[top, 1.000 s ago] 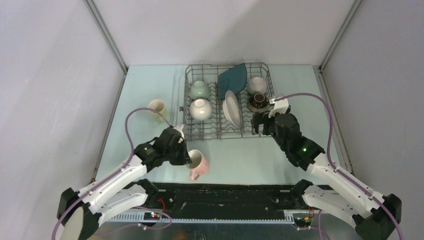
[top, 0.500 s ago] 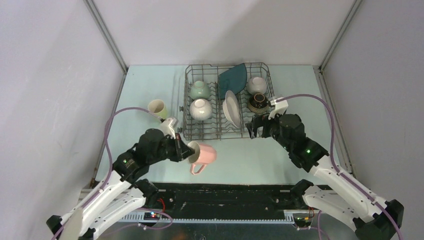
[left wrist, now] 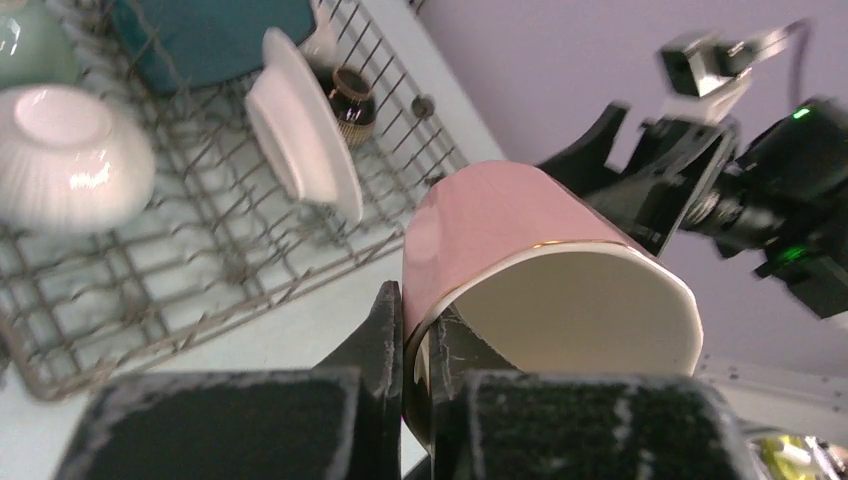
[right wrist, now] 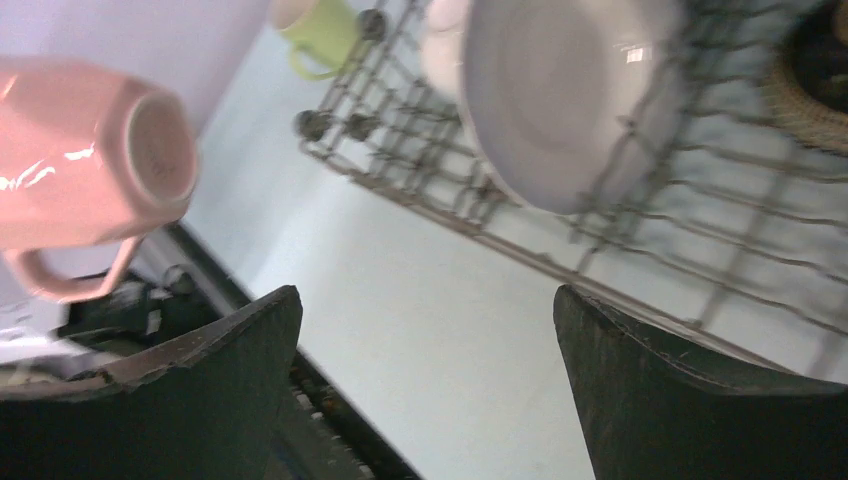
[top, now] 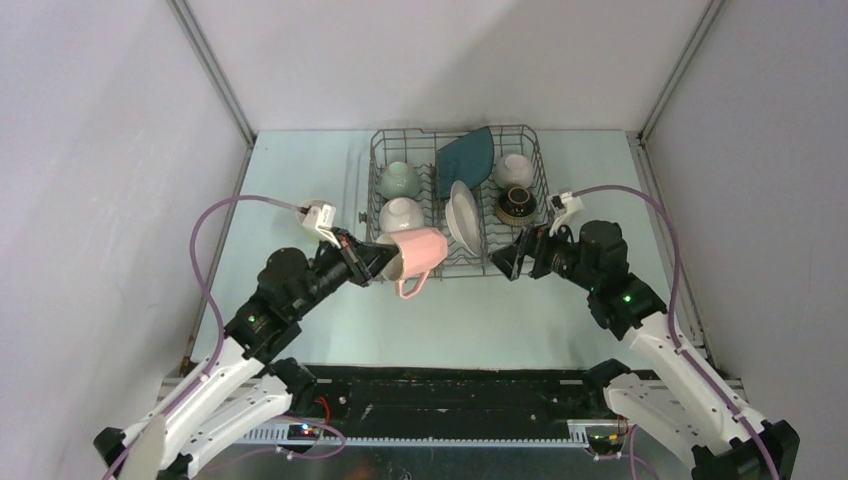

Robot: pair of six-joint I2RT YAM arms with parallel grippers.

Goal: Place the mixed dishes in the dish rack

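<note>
Pale green table (top: pixel 560 300) between grey walls carries the dish rack (top: pixel 460 268) at its far side, seen from above. Between the tines stand a pale green bowl (top: pixel 398 180), white bowls (top: pixel 400 213), a brown bowl (top: pixel 517 203), the white round plate (top: pixel 462 218) and the dark teal angular plate (top: pixel 465 155). The left gripper (top: pixel 378 262) carries the pink mug (top: pixel 418 250) on its side in the air at the rack's near edge, handle hanging down; I judge a free place in the near row is its goal. The right gripper (top: pixel 515 258) hovers beside the front right of the rack and holds nothing

From the left wrist, the fingers (left wrist: pixel 385 330) are clamped on the mug wall, one outside and one inside the rim, which explains the tilted carry

From the right wrist, the fingers (right wrist: pixel 200 390) stand wide apart with only table between them; the pale yellow-green mug (right wrist: pixel 330 30) sits on the table beside the rack's corner
</note>
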